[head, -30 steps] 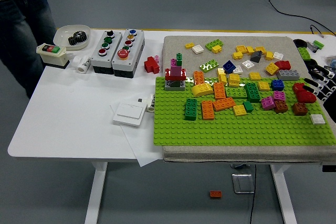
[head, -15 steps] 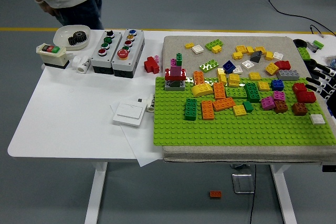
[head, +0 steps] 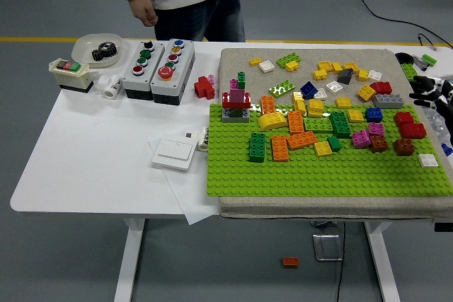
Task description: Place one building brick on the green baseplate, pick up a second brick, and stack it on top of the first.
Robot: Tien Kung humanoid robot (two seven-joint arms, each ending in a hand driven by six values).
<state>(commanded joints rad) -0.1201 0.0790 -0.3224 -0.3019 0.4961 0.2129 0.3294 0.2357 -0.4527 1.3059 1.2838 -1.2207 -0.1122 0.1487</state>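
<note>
The green baseplate (head: 333,175) lies on a grey mat on the right half of the table. Its far part carries several bricks, among them a dark green brick (head: 257,146), an orange brick (head: 280,148) and a red-pink-grey stack (head: 236,102). Two red bricks (head: 410,126) sit near its right edge. More loose bricks (head: 333,76) are scattered on the mat behind it. My right hand (head: 429,94) shows only at the right picture edge, up and to the right of the red bricks, with its dark fingers spread and nothing in them. The left arm is out of view.
A person stands at the far side behind two grey button boxes (head: 157,68), one hand (head: 145,10) hanging above the table's far edge. A white bowl with a gear (head: 98,49), a white switch plate (head: 174,153) and a red piece (head: 204,87) lie on the left.
My right hand has drawn back up and to the right, away from the red bricks. The person has walked from the far left to behind the button boxes.
</note>
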